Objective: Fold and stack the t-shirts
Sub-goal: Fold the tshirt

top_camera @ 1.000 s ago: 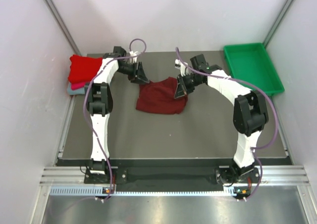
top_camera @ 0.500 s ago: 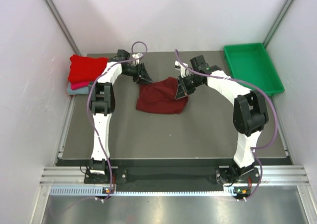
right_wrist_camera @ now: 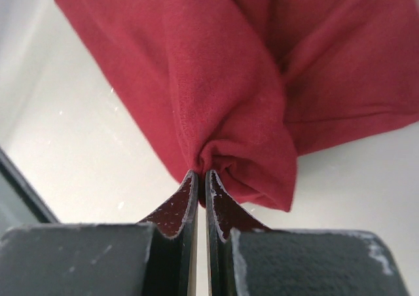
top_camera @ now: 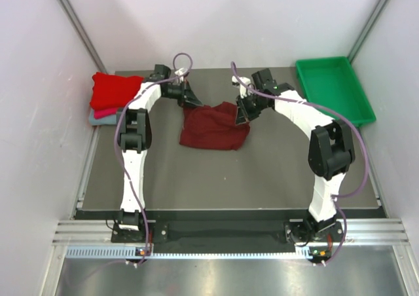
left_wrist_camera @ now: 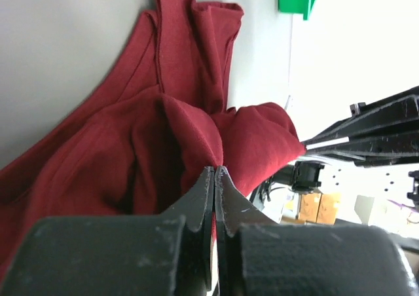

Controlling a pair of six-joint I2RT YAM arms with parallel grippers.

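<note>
- Progress: 3 folded shirts are seen stacked at the far-left edge of the table (top_camera: 229,171). The bright red shirt (top_camera: 116,90) is on top, w/ edges of the pink shirt (top_camera: 101,113) and grey-blue shirt (top_camera: 96,120) showing beneath. This part is judged done.
- The maroon shirt (top_camera: 215,131) is located mid-table toward the far side. It is bunched and creased, not yet folded, and well apart from the stack.
- Left to do (est.): 1 shirt to be spread, folded, then set on the stack.
- Left gripper (left_wrist_camera: 215,171): jaws are seen pressed together, w/ a pinch of maroon cloth caught at the tips, at the shirt's far-left corner.
- Right gripper (right_wrist_camera: 201,175): jaws are closed to a sliver, w/ a gathered fold of the same shirt clamped at the tips, far-right corner.
- The green tray (top_camera: 334,90) is noted at far right, well apart from the shirt.
</note>
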